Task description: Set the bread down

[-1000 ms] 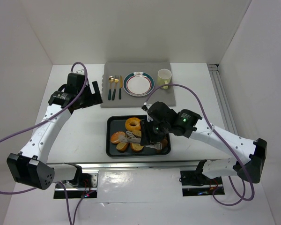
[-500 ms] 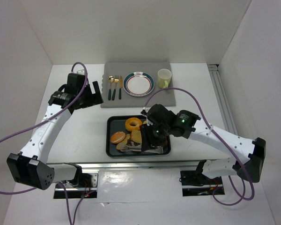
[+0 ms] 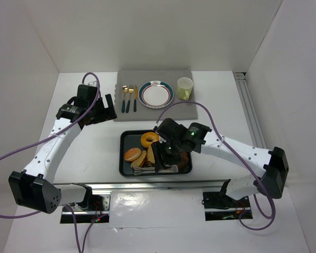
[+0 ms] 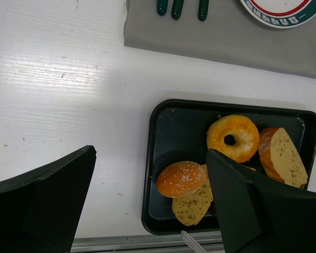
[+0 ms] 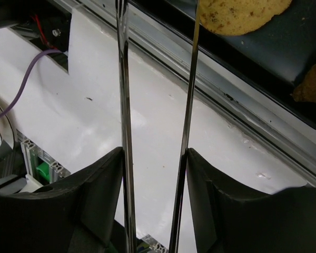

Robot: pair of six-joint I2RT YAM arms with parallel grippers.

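Note:
A black tray point(image 3: 122, 153) holds a donut point(image 3: 149, 139), a sesame bun point(image 3: 131, 154) and bread slices point(image 3: 140, 159). My right gripper point(image 3: 166, 153) hovers over the tray, shut on metal tongs point(image 3: 154, 169). In the right wrist view the two tong arms point(image 5: 124, 132) run between my fingers point(image 5: 154, 200) and out past the tray's near rim, with a bread slice point(image 5: 242, 13) beside one arm. The tongs hold nothing. My left gripper point(image 3: 108, 108) is open and empty above the table left of the tray. Its view shows the bun point(image 4: 180, 178), the donut point(image 4: 233, 138) and a slice point(image 4: 194, 199).
A grey mat point(image 3: 147, 113) behind the tray carries a plate point(image 3: 155, 94), a yellow cup point(image 3: 185, 87) and cutlery point(image 3: 129, 97). The table's metal front rail point(image 3: 147, 185) runs just beyond the tray's near rim. White walls enclose the table.
My right gripper has turned a little and shifted slightly toward the near edge with the tongs, whose tips now point at the tray's near-left rim. The bread pieces have shifted. The left arm has barely moved.

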